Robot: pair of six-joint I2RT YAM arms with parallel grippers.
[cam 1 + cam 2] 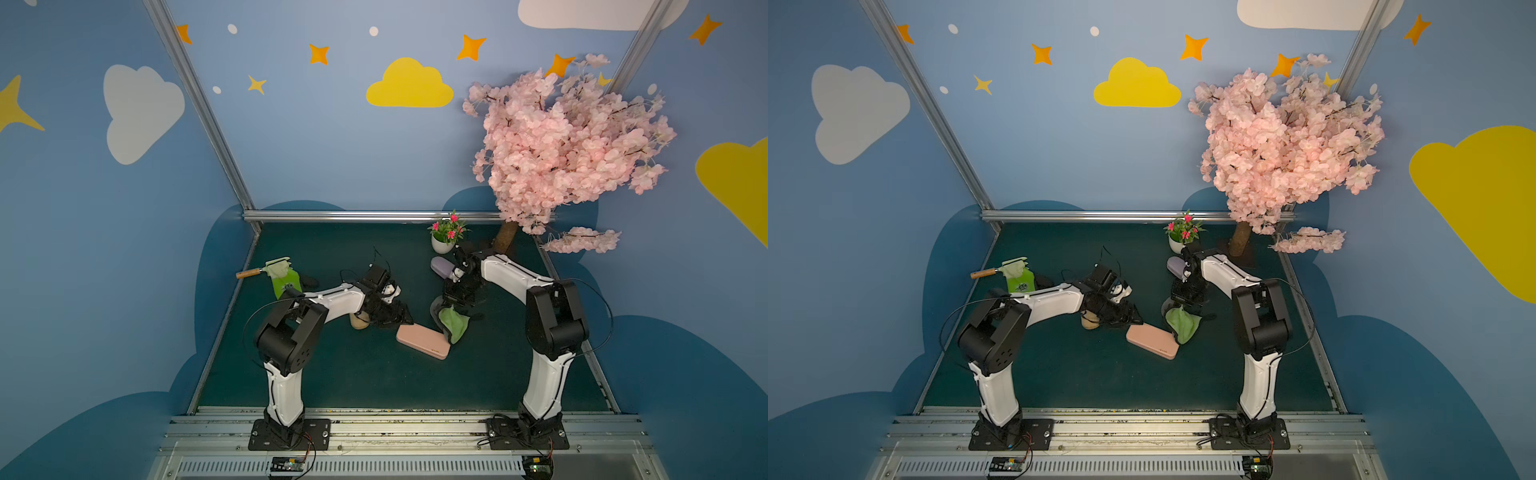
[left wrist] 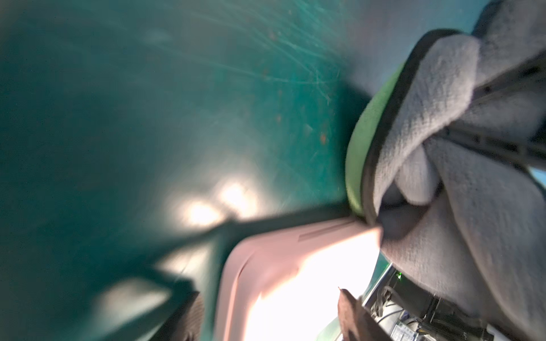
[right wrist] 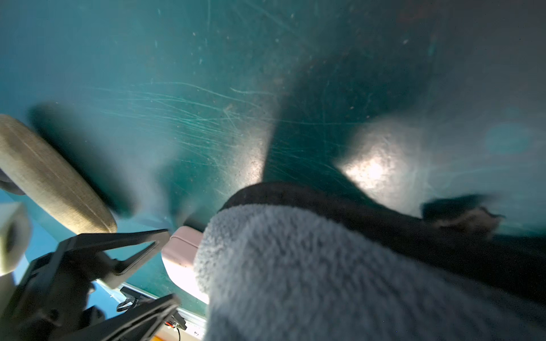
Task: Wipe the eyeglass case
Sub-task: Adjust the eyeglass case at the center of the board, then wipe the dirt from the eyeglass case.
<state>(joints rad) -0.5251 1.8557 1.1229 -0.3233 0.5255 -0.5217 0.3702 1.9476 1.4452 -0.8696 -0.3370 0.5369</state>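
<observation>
Fingers point(image 3: 118, 236) of the left gripper point(image 3: 171, 265) stand apart beside the pink case point(image 1: 423, 341); both wrist views show that. Both top views show the case closed, flat on the table point(image 1: 374, 382). The right gripper point(image 1: 451, 307) pinches a cloth point(image 1: 455, 325) touching its end.

**Bent inward, nearly meeting at the middle**

On the left arm point(image 1: 286, 390): rises from its base at the near edge, folds at a raised elbow, reaches forward and inward, and ends low in the left gripper point(image 1: 405, 319), tipped downward with jaws parted. On the right arm point(image 1: 544, 386): rises from its own base, folds at a high elbow, stretches forward and inward, drops steeply at the wrist, and points the right gripper point(image 1: 451, 309) down, clamped on a cloth point(image 1: 455, 326).
</observation>
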